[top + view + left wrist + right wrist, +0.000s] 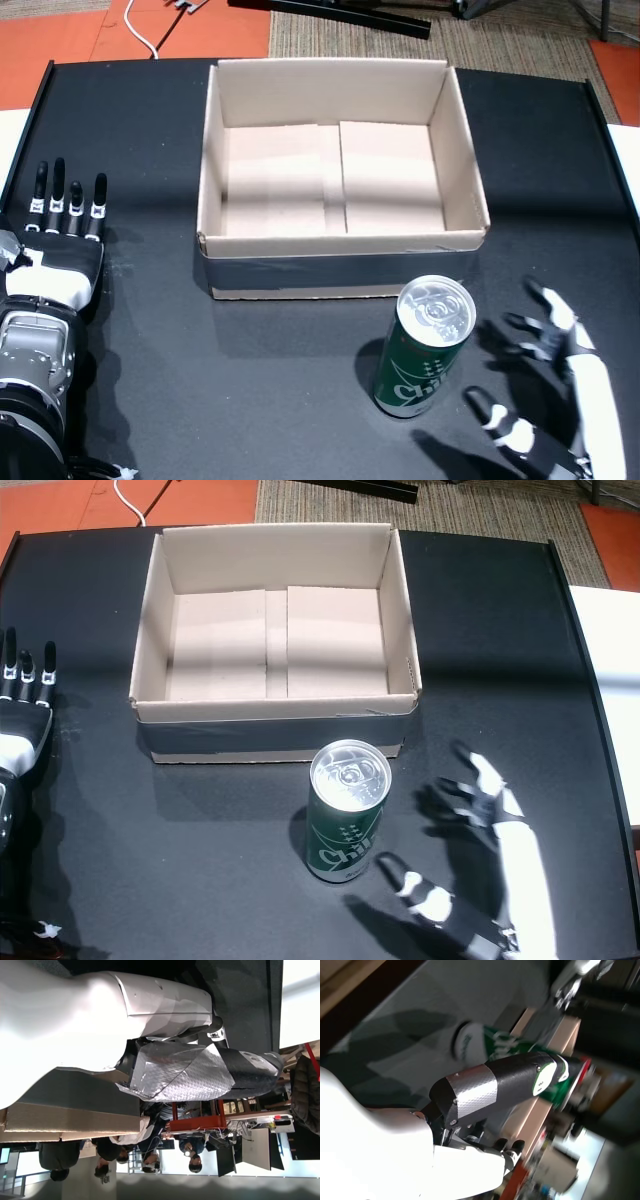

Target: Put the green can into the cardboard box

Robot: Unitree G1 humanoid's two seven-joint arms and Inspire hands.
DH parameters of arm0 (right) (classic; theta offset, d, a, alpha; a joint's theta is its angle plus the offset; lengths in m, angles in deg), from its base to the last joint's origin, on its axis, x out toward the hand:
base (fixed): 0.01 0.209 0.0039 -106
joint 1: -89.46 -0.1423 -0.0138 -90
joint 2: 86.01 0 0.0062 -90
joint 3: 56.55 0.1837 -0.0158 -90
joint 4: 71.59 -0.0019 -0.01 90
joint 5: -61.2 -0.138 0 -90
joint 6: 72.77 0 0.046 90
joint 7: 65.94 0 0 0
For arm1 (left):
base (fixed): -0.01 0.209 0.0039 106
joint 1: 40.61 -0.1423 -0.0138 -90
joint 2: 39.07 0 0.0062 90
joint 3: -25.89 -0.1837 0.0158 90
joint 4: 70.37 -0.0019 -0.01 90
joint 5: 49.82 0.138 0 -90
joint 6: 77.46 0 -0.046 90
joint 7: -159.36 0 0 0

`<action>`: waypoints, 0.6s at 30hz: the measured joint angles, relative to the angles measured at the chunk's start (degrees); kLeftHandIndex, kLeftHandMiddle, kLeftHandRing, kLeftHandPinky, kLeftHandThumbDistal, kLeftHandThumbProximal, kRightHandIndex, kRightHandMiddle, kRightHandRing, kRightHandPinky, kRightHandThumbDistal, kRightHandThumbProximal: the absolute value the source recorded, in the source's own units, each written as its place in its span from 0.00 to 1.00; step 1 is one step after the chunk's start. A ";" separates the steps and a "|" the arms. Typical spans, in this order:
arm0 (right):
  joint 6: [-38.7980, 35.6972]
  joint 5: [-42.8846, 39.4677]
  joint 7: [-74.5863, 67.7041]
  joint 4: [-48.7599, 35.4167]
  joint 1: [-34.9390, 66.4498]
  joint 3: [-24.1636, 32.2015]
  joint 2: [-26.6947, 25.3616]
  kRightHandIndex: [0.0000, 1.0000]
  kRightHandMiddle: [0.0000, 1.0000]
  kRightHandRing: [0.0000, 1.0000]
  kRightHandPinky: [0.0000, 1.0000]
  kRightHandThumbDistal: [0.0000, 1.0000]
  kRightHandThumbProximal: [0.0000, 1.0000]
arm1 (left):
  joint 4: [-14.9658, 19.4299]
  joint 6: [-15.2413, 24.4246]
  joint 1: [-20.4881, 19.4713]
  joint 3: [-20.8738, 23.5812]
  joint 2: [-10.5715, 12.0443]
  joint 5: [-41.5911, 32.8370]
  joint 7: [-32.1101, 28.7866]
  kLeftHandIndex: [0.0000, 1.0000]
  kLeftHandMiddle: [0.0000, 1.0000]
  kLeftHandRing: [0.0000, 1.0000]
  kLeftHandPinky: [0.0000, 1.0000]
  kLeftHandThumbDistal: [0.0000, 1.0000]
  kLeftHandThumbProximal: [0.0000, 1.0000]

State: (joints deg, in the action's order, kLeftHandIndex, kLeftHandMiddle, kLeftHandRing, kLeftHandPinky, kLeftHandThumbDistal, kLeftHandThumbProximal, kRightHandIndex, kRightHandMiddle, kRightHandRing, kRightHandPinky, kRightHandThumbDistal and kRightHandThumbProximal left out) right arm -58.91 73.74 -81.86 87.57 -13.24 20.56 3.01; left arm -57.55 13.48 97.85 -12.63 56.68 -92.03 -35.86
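The green can (423, 347) (345, 811) stands upright on the black table (250, 400) just in front of the cardboard box (340, 262) (270, 730), near the box's right front corner. The box is open at the top with nothing inside. My right hand (545, 390) (475, 855) is open to the right of the can, fingers spread and curled toward it, not touching. In the right wrist view the can (490, 1047) shows past the thumb (505, 1087). My left hand (62, 230) (22, 705) lies flat and open on the table at the far left.
The table's raised edges run along the left (30, 110) and right (610, 120). Orange floor and a rug lie beyond the far edge. People and furniture show in the background of the left wrist view.
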 measured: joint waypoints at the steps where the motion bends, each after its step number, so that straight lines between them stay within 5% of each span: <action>1: 0.44 -2.59 4.03 0.02 -0.60 0.66 0.30 0.61 0.80 0.86 0.96 1.00 0.71 | 0.00 0.00 0.00 -0.03 0.00 0.00 -0.04 0.46 0.26 0.42 0.76 0.69 0.94; 9: 6.65 -17.15 30.12 -0.30 -2.37 7.96 2.65 0.61 0.78 0.84 0.93 1.00 0.72 | 0.01 0.07 0.01 -0.11 0.00 0.00 -0.21 0.45 0.27 0.45 0.76 0.69 0.94; 18: 9.19 -19.21 40.29 -0.44 -3.59 13.45 4.17 0.62 0.79 0.83 0.93 1.00 0.74 | 0.01 0.07 0.01 -0.34 0.09 0.00 -0.21 0.45 0.26 0.43 0.77 0.72 0.93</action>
State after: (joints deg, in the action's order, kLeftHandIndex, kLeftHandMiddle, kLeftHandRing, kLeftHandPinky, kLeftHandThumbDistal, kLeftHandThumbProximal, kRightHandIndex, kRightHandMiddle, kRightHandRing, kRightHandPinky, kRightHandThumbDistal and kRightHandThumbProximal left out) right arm -49.72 54.53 -41.57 87.14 -16.84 34.01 7.18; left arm -57.55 13.55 97.86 -12.97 56.78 -92.03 -36.07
